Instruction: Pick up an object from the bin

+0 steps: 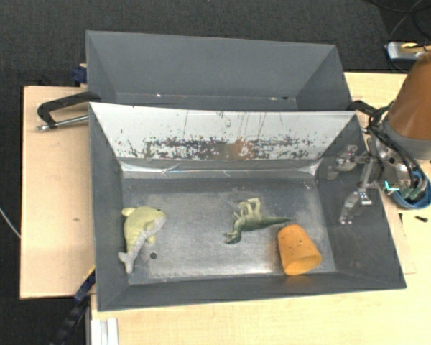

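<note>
Orange cup: The orange cup (297, 249) lies on its side on the floor of the bin (364, 254). It is the toy nearest the gripper, so I guess it is the easiest one to pick.
Gripper: The gripper (347, 187) hangs above and to the right of the orange cup, over the slanted wall on that side. It does not touch the cup.
Hand state: Its two metal fingers (343, 165) look spread apart, and nothing is between them.
Done so far: Nothing is picked up yet. All the toys lie on the floor.
Left to do: I think the gripper has to go over one toy, go down, close on it and lift it out.
Green dinosaur: A little green dinosaur (250, 221) lies just to the upper left of the orange cup. Its tail tip comes very near the cup's top edge.
Soft fish: A pale yellow soft fish (139, 234) lies far to the left of the orange cup, well apart from it.
Tiny dark bit: A tiny dark bit (152, 256) sits by the fish, also far left of the cup.
In the way: Nothing sits on top of the orange cup. The slanted wall is close on its right and the dinosaur's tail on its left, so a grab there could bump either one. The cup is round, so it may roll.
</note>
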`<state>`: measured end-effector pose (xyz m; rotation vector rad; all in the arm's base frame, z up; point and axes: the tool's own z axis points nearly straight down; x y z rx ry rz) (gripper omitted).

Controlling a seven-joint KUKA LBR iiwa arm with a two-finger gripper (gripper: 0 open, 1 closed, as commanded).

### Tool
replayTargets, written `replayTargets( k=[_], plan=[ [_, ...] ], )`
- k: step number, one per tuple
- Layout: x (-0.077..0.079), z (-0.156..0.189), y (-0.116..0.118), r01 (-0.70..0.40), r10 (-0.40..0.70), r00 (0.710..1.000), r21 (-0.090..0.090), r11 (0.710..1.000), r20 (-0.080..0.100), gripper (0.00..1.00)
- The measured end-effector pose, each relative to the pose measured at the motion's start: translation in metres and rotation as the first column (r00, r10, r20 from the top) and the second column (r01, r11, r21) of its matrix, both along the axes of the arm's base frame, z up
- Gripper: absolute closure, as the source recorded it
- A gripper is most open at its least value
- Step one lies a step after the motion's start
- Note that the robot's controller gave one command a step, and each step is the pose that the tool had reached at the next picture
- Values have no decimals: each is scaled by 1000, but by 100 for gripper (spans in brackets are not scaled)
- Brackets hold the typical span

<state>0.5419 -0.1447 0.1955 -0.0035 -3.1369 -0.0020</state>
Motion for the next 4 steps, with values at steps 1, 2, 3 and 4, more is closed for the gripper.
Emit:
replayTargets(
  k=[1,2,3,4],
  plan=[
    [34,-82,66,-328,328,945,2,945,5,0],
    [-2,-121,109,-516,516,857,2,857,6,0],
    [0,-120,107,-514,514,858,-2,858,8,100],
    [12,53,111,-611,611,791,-10,792,17,100]
  ],
)
